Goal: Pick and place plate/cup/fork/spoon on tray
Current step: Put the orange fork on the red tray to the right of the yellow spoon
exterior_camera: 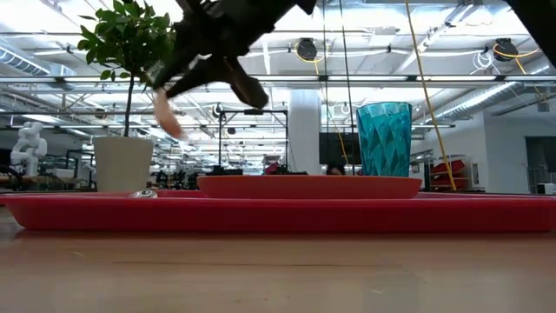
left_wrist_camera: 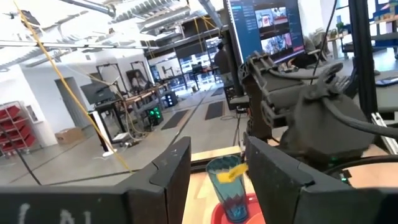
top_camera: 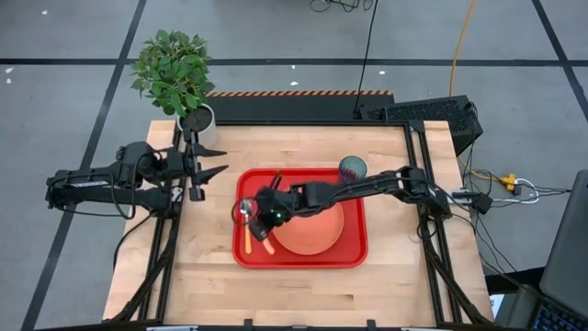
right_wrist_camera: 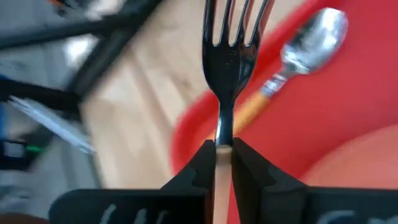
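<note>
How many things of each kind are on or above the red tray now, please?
Plate: 1
Cup: 1
Spoon: 1
Fork, held above the tray by the right gripper: 1
Total: 4

A large open robotics lab or industrial workshop. A butcher-block wooden counter [top_camera: 303,285] on a black metal frame stands on a grey floor marked with dark tape lines [top_camera: 92,62], with power cables [top_camera: 459,41] trailing across it. Beyond the counter, a high ceiling carries exposed pipes, ducts and strip lights [exterior_camera: 452,65]. Further back are a wall monitor showing video feeds [left_wrist_camera: 267,28], red storage bins [left_wrist_camera: 12,127], equipment racks and a white humanoid robot [exterior_camera: 30,143]. A potted plant [top_camera: 175,74] sits at one counter corner.
</note>
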